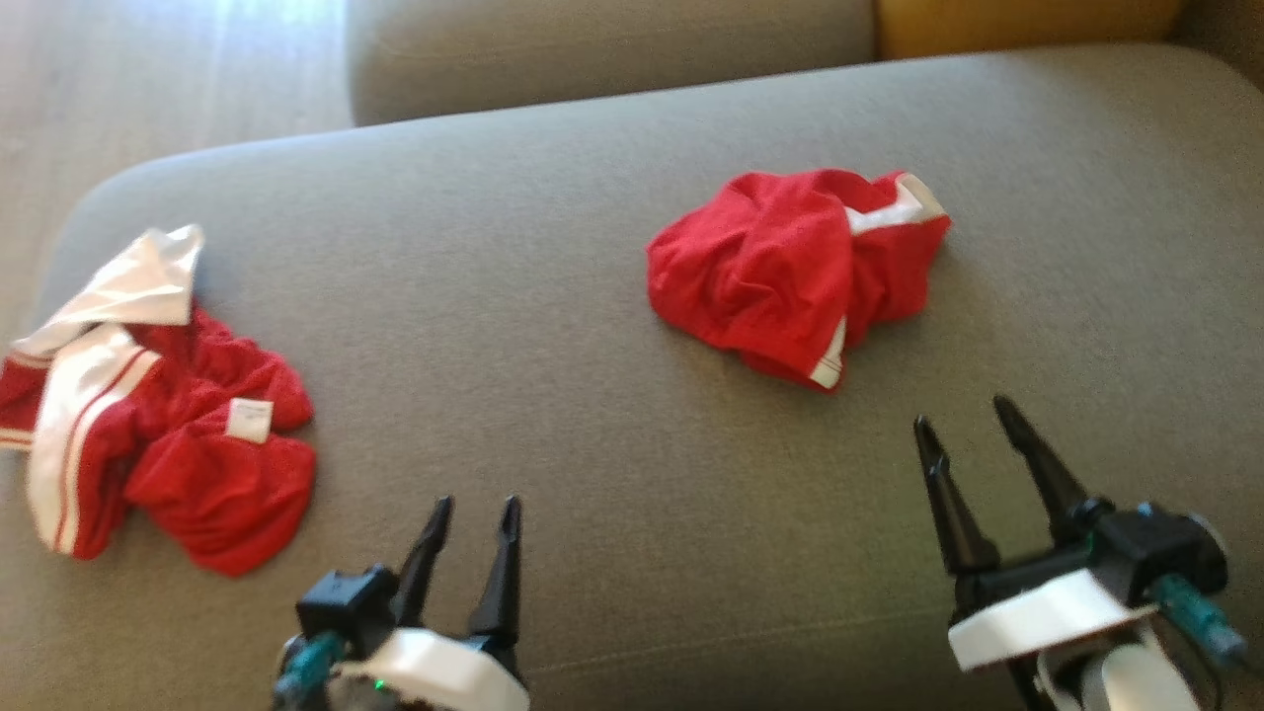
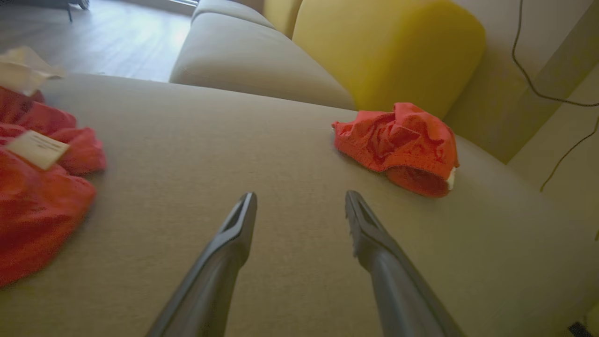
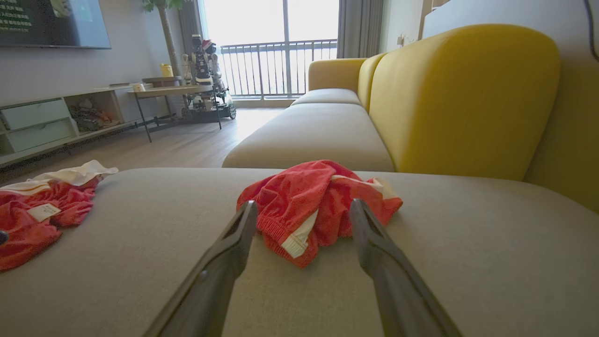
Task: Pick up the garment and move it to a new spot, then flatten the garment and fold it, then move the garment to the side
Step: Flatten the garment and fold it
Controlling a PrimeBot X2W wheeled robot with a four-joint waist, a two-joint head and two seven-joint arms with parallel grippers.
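Garments, two of them and both red, lie well apart on the grey seat cushion (image 1: 553,316) in front of me. The crumpled red garment (image 1: 780,267) sits toward my right and farther back, bunched into a heap, with white trim showing along its rear edge and at its near hem. In my right wrist view it lies just beyond my right tool (image 3: 304,205), and its near hem shows between the two fingers. I cannot tell if the tips touch the cloth. That tool is released, its fingers spread wide with nothing between them.

The second red garment (image 1: 197,434) lies at the cushion's left end, rumpled, with broad white bands along its left side and a white label (image 1: 249,419) turned up on top. My left tool (image 1: 478,504) is near the cushion's front edge, to the right of this heap and apart from it. It too is released, fingers wide, with bare cushion between them in my left wrist view.

Behind the crumpled garment rises a yellow backrest (image 3: 458,93). A second grey cushion (image 3: 313,135) lies beyond mine, and a wooden floor (image 1: 148,69) shows past the left end.
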